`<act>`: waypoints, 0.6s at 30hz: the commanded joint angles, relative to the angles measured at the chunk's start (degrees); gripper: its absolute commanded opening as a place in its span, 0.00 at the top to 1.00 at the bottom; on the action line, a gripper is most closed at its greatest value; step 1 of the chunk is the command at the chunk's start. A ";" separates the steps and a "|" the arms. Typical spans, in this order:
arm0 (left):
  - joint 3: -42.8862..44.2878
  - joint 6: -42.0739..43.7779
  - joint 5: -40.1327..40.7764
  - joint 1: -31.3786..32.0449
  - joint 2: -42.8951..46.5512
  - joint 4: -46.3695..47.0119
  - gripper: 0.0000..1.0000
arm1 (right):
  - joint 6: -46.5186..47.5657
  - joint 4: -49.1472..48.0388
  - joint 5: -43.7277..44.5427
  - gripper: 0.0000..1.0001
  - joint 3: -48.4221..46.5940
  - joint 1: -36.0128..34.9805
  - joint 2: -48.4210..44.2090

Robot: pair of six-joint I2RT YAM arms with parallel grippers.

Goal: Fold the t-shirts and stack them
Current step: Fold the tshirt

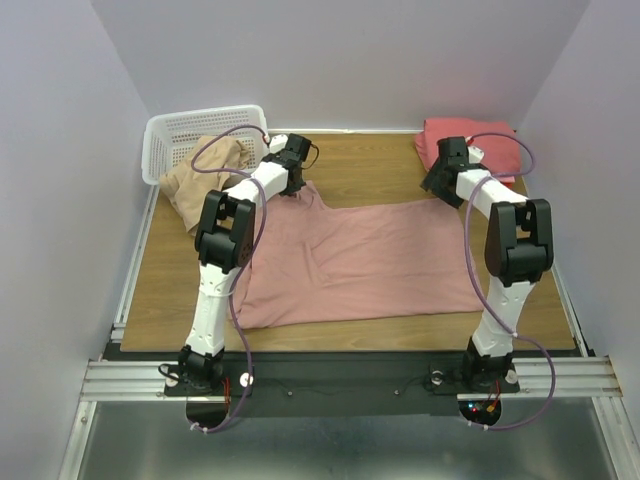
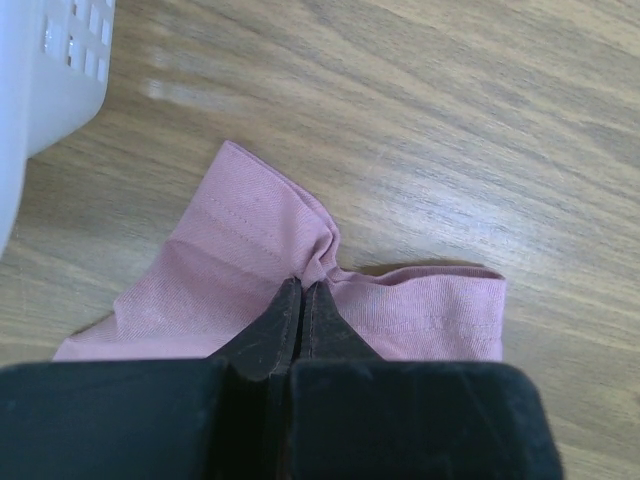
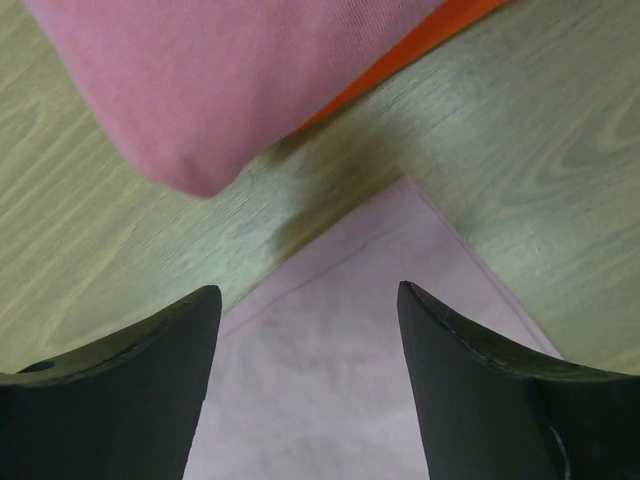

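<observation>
A dusty-pink t-shirt [image 1: 370, 262] lies spread flat across the middle of the table. My left gripper [image 1: 292, 187] is shut on its far left corner; the left wrist view shows the cloth [image 2: 240, 270] bunched at the closed fingertips [image 2: 303, 290]. My right gripper [image 1: 437, 186] is open over the shirt's far right corner [image 3: 390, 330], with that corner between its fingers. A folded salmon-pink shirt [image 1: 470, 145] lies on an orange-red one [image 3: 400, 60] at the back right. A beige shirt [image 1: 200, 180] lies crumpled at the back left.
A white plastic lattice basket [image 1: 195, 135] stands at the back left corner, behind the beige shirt; its wall shows in the left wrist view [image 2: 40, 80]. The wooden table [image 1: 370, 165] shows bare between the two grippers.
</observation>
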State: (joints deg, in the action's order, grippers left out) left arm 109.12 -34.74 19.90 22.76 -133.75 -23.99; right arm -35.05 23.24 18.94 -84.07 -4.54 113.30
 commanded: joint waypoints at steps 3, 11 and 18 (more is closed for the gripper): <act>-1.45 0.64 0.58 -0.18 4.91 0.43 1.00 | 0.60 -1.97 4.00 0.28 -4.34 0.05 4.03; -2.33 0.81 0.76 -0.09 5.43 0.52 1.00 | -0.19 -2.15 4.97 0.33 -6.54 0.05 8.78; -4.00 0.99 1.11 0.00 6.84 0.87 1.00 | -0.72 -2.24 5.41 0.51 -5.05 -0.03 8.87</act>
State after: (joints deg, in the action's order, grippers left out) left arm 106.94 -34.44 19.75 22.76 -132.53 -23.14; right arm -34.83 22.61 22.59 -88.88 -4.54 121.56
